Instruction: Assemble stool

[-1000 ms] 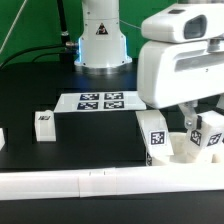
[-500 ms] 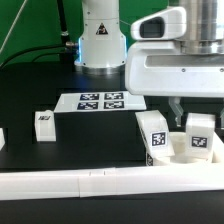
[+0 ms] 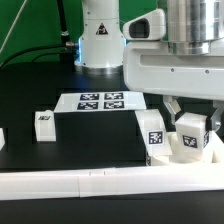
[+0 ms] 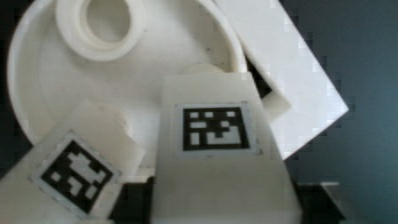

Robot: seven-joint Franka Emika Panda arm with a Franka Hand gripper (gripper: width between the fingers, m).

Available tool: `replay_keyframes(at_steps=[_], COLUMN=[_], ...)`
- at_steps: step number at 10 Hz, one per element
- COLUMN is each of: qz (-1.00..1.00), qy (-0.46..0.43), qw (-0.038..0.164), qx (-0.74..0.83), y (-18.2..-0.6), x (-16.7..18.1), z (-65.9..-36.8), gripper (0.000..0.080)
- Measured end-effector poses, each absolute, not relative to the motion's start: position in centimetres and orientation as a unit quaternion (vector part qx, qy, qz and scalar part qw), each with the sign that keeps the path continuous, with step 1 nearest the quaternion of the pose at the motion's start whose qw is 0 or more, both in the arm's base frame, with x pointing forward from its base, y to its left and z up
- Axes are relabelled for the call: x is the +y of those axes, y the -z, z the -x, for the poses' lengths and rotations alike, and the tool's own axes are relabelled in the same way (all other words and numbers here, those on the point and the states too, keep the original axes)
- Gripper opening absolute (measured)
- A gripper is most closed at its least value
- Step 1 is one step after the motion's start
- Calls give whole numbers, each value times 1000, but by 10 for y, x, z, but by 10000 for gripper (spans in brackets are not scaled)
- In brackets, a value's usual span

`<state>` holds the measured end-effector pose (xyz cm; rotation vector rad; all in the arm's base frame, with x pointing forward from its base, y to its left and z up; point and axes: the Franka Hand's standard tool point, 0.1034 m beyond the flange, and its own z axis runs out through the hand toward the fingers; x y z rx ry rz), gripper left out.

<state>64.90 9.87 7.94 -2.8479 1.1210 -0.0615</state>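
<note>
Clamped tight in the gripper point(image 3: 190, 114): a small blocky leg point(image 3: 191, 136), right under it at 6 o'clock, down at the round seat disc point(image 3: 180, 156) on the black worktop point(image 3: 80, 140). Beside it at 9 o'clock, a second leg point(image 3: 153, 131) standing on the seat. Smooth white plastic, black-and-white square tags.

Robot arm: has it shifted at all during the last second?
Yes. The arm has slid toward the exterior view's left, and the leg in its jaws went with it.
</note>
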Motion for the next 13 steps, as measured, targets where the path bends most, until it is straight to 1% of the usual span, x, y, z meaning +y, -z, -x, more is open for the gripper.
replay_keyframes(at_steps=[3,4,5,6,9,11,12,13], qz=[813,742,694,666,621,553,464,433], qy=[5,-2,-9,-13,-20,-32,-44,-36], qw=[53,65,84,93,93,96,106,129], qx=[580,668,715,740,778,827,879,892], y=[-78,-78,-77,-77,-77,-77,-76,-76], x=[100,104,102,102,104,104,104,108], z=[-644,-641,-640,-639,-639,-639,-640,-639], gripper=[337,337,337,337,337,337,337,337])
